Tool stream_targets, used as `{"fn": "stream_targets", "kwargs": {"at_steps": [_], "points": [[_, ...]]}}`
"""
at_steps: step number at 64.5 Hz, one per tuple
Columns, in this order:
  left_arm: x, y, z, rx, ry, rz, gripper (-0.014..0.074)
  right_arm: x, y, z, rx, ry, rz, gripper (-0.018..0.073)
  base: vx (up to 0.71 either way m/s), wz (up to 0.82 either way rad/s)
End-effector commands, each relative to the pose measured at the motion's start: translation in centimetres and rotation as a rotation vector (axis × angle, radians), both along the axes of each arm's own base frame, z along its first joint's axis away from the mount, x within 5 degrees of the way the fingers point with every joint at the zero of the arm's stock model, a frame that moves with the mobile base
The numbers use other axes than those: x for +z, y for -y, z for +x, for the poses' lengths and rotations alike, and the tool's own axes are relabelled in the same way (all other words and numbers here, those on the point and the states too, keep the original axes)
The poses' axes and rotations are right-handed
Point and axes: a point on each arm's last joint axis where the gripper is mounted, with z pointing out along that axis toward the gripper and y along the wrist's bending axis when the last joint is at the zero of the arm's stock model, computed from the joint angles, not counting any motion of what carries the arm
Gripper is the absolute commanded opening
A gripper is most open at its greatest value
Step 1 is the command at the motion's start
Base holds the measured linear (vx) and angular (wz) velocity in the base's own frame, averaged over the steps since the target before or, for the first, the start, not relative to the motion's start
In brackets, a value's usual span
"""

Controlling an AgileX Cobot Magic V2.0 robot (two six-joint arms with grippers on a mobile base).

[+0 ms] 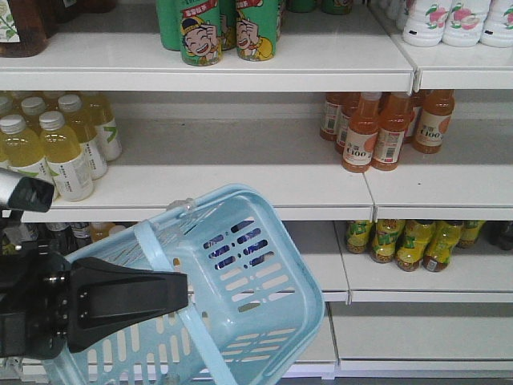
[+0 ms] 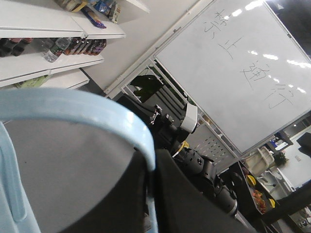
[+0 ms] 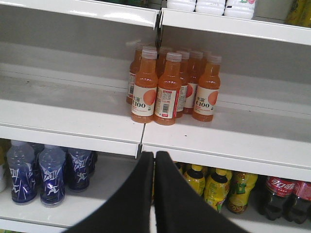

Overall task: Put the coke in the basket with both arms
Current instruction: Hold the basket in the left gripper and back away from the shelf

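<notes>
So left gripper (image 1: 181, 292) was clenched on handle (image 1: 152, 245), basket (image 1: 284, 273) hung tilted; right gripper (image 3: 154, 153) closed, empty; coke (image 3: 277, 194) stood low right beside yellow bottles (image 3: 216, 187). Risk: tilt might dump coke; unopened jaws might knock it over.

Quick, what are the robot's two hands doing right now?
The left gripper is shut on the handle of the basket.
The right gripper is shut, holding nothing.

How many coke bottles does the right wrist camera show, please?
2, far right on the lowest shelf: one coke beside the yellow bottles, another at the frame edge; more may be hidden.
</notes>
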Motion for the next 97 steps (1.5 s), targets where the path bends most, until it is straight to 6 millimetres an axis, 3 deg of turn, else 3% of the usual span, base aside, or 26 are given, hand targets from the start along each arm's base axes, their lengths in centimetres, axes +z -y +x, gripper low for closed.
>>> {"fn": "stream_targets", "kwargs": {"at_steps": [1, 66, 97], "points": [[2.34, 0.20, -1.52, -0.155, 0.046, -0.160, -0.0008, 0.33, -0.21, -0.09, 0.024, 0.072, -0.019, -0.0005, 0.00, 0.00], [2.34, 0.20, -1.52, -0.155, 0.046, -0.160, -0.0008, 0.33, -0.21, -0.09, 0.024, 0.072, -0.019, -0.0005, 0.00, -0.01], [2.34, 0.20, -1.52, -0.155, 0.046, -0.160, -0.0006, 0.33, -0.21, -0.09, 0.024, 0.072, -0.019, -0.0005, -0.03, -0.25]]}}
